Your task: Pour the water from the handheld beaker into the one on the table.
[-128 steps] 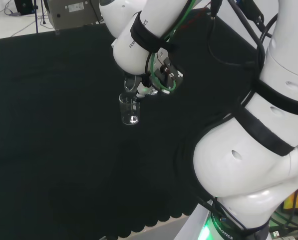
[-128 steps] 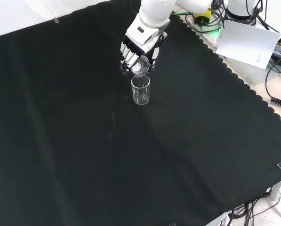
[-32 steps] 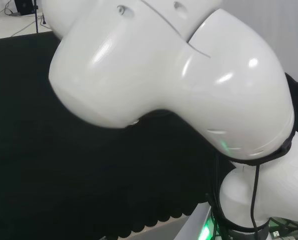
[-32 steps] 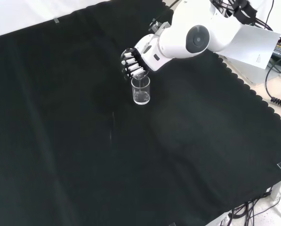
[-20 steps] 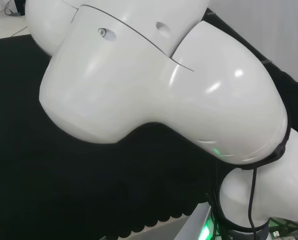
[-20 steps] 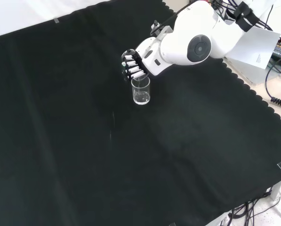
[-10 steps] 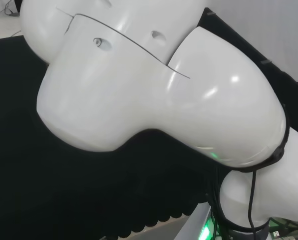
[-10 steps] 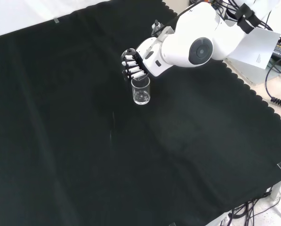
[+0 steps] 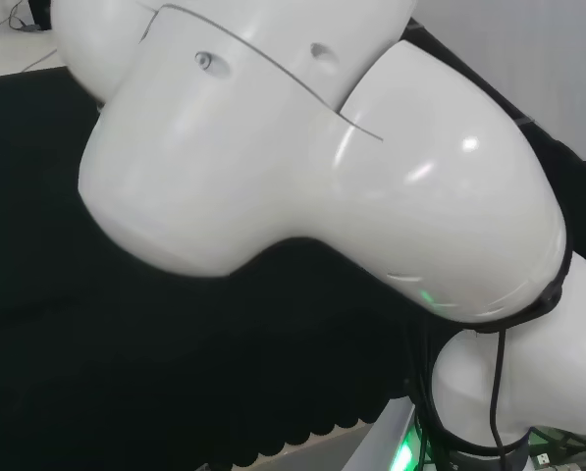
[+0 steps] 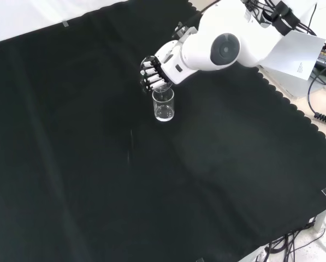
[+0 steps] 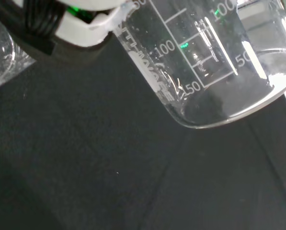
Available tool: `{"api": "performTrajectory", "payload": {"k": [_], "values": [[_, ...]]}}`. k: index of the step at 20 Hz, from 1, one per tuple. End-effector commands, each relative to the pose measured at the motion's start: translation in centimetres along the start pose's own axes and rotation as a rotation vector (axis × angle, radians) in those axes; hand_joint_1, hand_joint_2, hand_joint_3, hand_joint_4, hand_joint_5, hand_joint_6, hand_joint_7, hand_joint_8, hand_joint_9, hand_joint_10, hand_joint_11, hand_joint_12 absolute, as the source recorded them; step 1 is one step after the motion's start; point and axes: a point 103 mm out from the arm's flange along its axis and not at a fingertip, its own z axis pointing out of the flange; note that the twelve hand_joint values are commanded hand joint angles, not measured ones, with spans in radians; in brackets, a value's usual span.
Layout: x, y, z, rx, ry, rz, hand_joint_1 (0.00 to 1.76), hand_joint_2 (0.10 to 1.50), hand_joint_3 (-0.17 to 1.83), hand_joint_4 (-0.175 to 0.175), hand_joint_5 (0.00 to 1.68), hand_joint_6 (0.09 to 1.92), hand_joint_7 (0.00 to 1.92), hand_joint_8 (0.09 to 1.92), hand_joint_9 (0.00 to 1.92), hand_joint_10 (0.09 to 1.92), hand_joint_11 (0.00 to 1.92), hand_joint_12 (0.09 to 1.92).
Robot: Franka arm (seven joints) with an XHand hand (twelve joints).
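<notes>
Robot hand [image 10: 153, 76] grasps tilted beaker [image 11: 200, 57], mouth toward table beaker [image 10: 164, 104]

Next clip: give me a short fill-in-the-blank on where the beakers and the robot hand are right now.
1. In the front view the robot hand sits just above the rim of the beaker on the table, which stands ____ on the cloth.
2. The cloth covering the bench is ____ in colour.
3. In the wrist view the handheld beaker is made of clear ____ with printed scale marks.

Missing words: upright; black; glass
</notes>
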Motion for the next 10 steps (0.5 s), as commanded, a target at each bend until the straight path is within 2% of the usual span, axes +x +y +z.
{"api": "performTrajectory", "payload": {"k": [1,4,9,10], "values": [[-1.7,-0.2,0.2,-0.046,0.219,0.045,1.31,1.03,-0.17,-0.175,1.45,0.17,1.53,0.09,1.67,0.09,1.5,0.61],[-2.9,-0.5,0.7,-0.069,0.367,0.077,1.31,1.03,-0.17,-0.175,1.45,0.17,1.53,0.09,1.67,0.09,1.5,0.61],[-4.1,-0.8,1.6,-0.123,0.505,0.111,1.31,1.03,-0.17,-0.175,1.45,0.18,1.53,0.09,1.67,0.09,1.5,0.6],[-4.3,-0.8,1.8,-0.129,0.54,0.102,1.31,1.03,-0.17,-0.175,1.45,0.18,1.53,0.09,1.67,0.09,1.5,0.6]]}}
